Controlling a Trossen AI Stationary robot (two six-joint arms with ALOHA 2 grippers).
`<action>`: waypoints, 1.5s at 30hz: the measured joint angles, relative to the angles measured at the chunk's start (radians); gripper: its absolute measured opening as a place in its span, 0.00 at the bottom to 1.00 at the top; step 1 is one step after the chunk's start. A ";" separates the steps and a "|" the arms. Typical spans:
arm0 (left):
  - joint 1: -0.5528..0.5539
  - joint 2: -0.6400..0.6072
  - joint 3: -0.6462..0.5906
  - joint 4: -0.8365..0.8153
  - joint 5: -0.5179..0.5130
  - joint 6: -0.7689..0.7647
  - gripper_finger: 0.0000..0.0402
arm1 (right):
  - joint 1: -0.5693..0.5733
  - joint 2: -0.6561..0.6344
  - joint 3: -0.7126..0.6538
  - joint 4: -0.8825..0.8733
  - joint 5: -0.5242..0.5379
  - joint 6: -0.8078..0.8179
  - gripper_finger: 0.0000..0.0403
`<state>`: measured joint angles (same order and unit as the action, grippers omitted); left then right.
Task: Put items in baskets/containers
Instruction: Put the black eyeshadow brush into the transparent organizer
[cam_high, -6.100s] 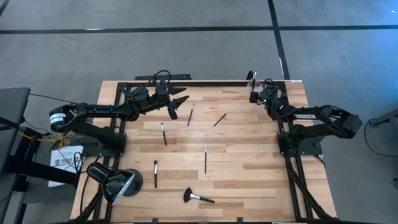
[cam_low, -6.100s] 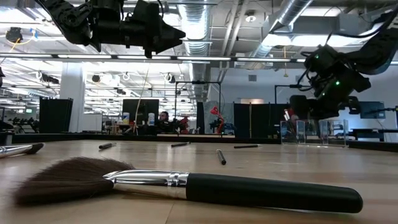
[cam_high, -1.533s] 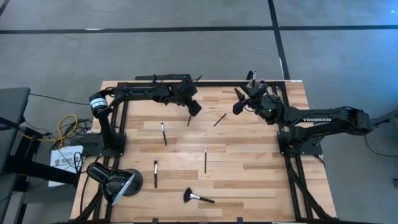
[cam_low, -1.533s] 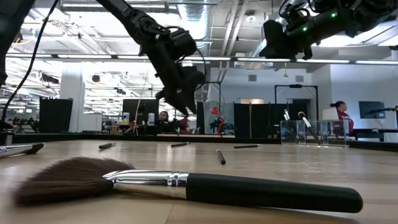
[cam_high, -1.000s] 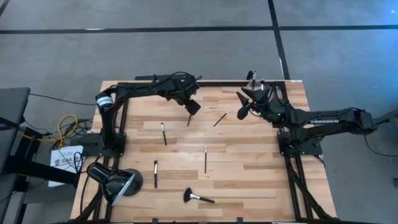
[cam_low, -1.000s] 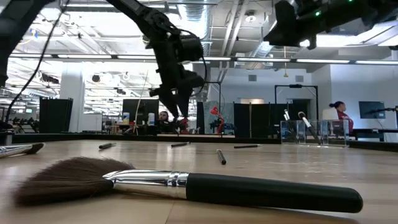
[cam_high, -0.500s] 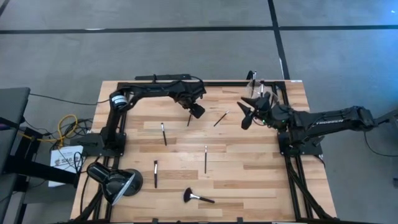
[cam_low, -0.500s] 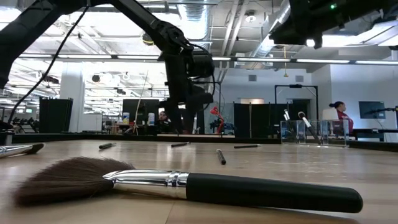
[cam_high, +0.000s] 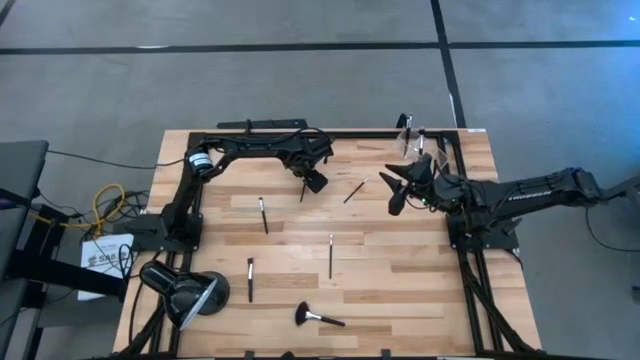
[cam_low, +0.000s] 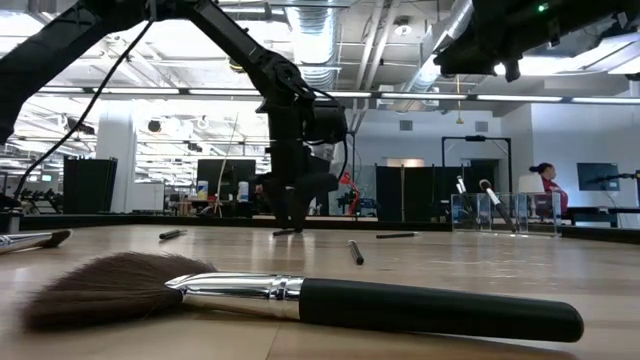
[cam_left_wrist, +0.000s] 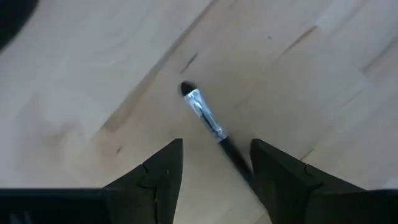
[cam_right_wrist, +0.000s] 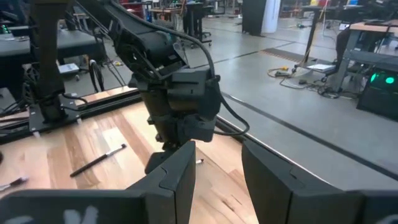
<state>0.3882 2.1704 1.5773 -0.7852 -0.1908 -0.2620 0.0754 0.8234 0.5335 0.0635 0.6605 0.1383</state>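
The left gripper (cam_left_wrist: 214, 165) is down at the table (cam_high: 400, 260), jaws parted and empty, with a thin brush (cam_left_wrist: 208, 118) running between the two fingers (cam_left_wrist: 163, 168); its silver ferrule and dark tip lie just ahead of the fingertips, while the handle passes under the gap and is still untouched. The brush lies at a slant to the gap, nearer one finger, so a squeeze from here could roll it or pinch it off-centre; so slim a stick could also slip out flat if the tips stop short of the wood.

The right gripper (cam_high: 393, 190) hangs nearby above the table, jaws also parted and empty, pointed at the left one; I judge a clash possible if both close in.

Farther off, the clear cup (cam_high: 407, 130) stands at the back edge behind the right gripper, brushes already in it.
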 joint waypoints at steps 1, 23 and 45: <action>0.000 0.000 0.000 -0.004 -0.002 0.012 0.46 | 0.004 0.000 0.000 -0.002 0.000 0.004 0.30; 0.002 -0.001 0.000 -0.095 -0.004 0.123 0.05 | 0.049 0.000 0.000 -0.056 0.001 0.039 0.30; 0.016 0.009 -0.001 -0.090 0.027 0.151 0.18 | 0.049 0.000 0.000 -0.057 -0.004 0.037 0.30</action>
<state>0.4039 2.1792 1.5764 -0.8757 -0.1633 -0.1109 0.1242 0.8234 0.5335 0.0067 0.6569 0.1757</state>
